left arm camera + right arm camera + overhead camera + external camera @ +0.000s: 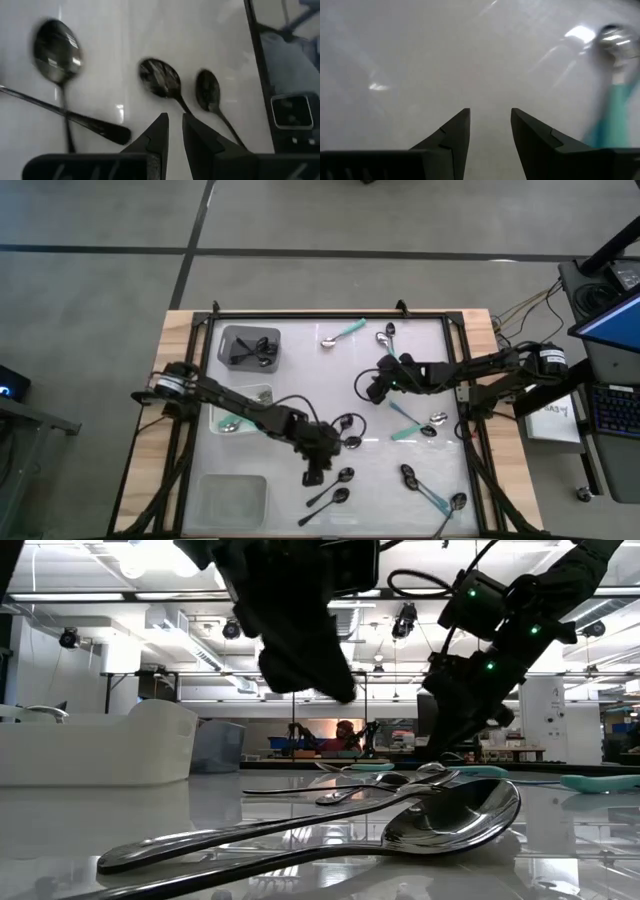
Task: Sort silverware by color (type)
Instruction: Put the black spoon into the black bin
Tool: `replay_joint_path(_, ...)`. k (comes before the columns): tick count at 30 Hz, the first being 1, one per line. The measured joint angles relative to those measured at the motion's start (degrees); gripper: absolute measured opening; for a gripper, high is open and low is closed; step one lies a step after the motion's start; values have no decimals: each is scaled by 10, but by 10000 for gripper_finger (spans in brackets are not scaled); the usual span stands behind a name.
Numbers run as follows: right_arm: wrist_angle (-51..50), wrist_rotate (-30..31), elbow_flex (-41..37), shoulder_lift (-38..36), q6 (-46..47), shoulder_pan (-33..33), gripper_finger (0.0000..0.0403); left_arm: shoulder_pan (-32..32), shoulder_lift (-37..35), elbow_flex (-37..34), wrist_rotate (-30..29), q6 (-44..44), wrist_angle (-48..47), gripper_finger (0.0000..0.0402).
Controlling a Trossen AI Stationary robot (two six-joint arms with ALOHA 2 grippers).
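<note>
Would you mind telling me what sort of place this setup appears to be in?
Probably a robotics lab or open workshop: the low view shows exposed ceiling ducts and workbenches behind, and the high view shows a framed white table beside a laptop.

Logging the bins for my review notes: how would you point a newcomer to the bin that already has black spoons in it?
Start in the high view at the table's far-left corner. The grey bin sits there, left of the right pincer and beyond the left pincer. It holds black spoons, and it is darker than the two paler bins nearer along the same left side.
</note>
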Motion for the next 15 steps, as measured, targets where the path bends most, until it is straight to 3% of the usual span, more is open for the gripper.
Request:
replay_joint_path(4, 2, 25, 0, 0, -3, 0, 134, -1, 2, -12, -9, 0, -6, 38)
replay_joint_path(15, 6, 25, 0, 0, -3, 0, 134, 17, -2, -48, -112, 44, -14, 38)
